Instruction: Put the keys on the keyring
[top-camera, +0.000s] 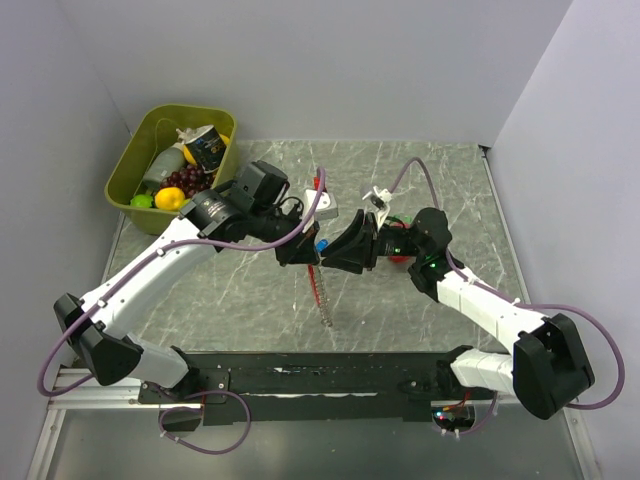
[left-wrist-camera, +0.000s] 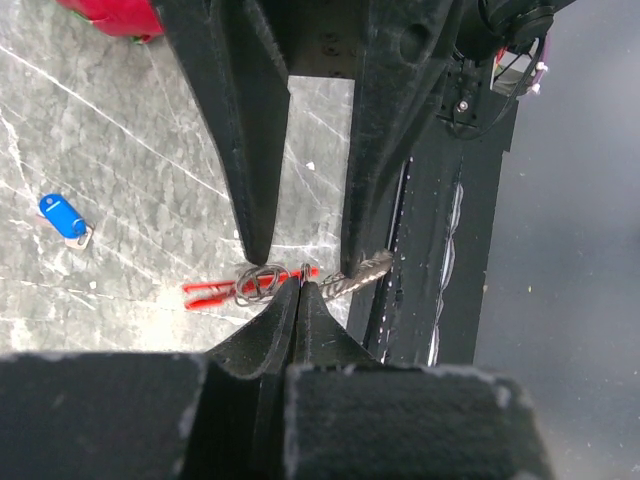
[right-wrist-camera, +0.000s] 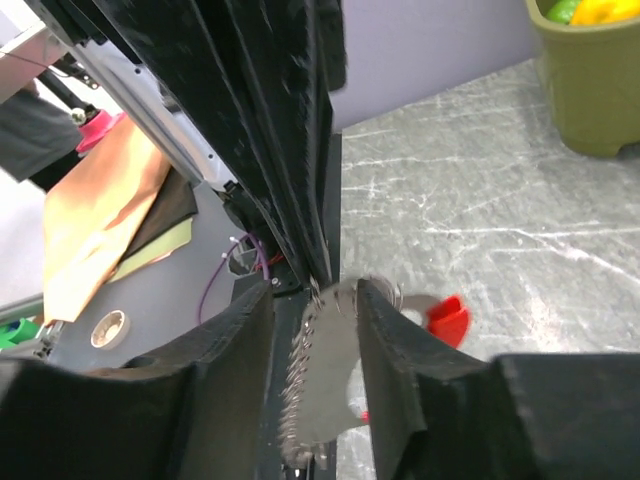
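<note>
Here, mid-grasp:
- Left jaws – pinched shut on the keyring (left-wrist-camera: 215, 291), high above the table.
- Right jaws – half-wide astride its chain (right-wrist-camera: 318, 370); should close squarely, without twisting.
- Blue key (left-wrist-camera: 64, 217) lies apart.

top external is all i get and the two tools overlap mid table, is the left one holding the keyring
Observer: Yes, the left wrist view shows the left tool shut, pinching the keyring beside its red clip.
Operator: and the right tool
Observer: The right tool has its fingers apart, with the chain between them.
Operator: blue key on it yet
Observer: No, the blue key lies on the table, touching neither tool.
</note>
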